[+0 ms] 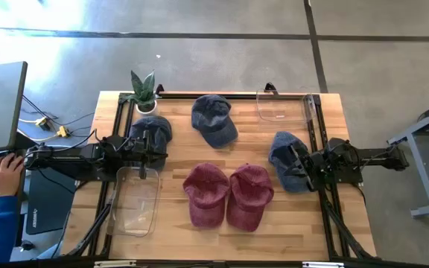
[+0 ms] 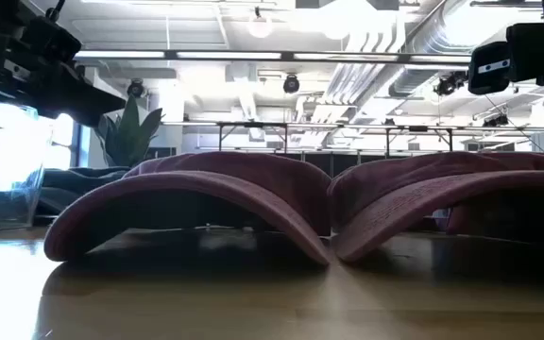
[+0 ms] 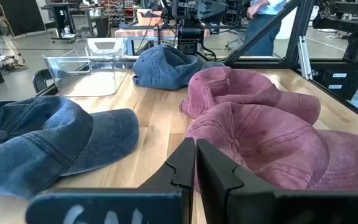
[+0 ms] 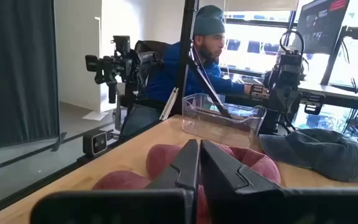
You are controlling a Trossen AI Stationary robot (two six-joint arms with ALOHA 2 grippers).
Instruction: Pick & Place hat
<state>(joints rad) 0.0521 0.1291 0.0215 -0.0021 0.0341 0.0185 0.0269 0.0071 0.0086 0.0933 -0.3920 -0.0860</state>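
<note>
Five hats lie crown-up on the wooden table point(image 1: 326, 223). Two red hats point(image 1: 205, 193) point(image 1: 250, 195) sit side by side in the near middle and fill the low view point(image 2: 187, 203) point(image 2: 442, 203). One blue hat point(image 1: 213, 119) lies at the far middle. Another blue hat point(image 1: 153, 128) is at the left, and a third blue hat point(image 1: 283, 152) is at the right. My left gripper point(image 1: 157, 154) hovers shut above the left blue hat's near side, its fingers point(image 3: 194, 163) closed on nothing. My right gripper point(image 1: 302, 167) hovers shut over the right blue hat, empty point(image 4: 199, 163).
A clear bin point(image 1: 136, 201) stands at the near left and another clear bin point(image 1: 283, 106) at the far right. A potted plant point(image 1: 144, 93) sits at the far left corner. A person's hand and blue sleeve point(image 1: 2, 186) are beyond the table's left edge.
</note>
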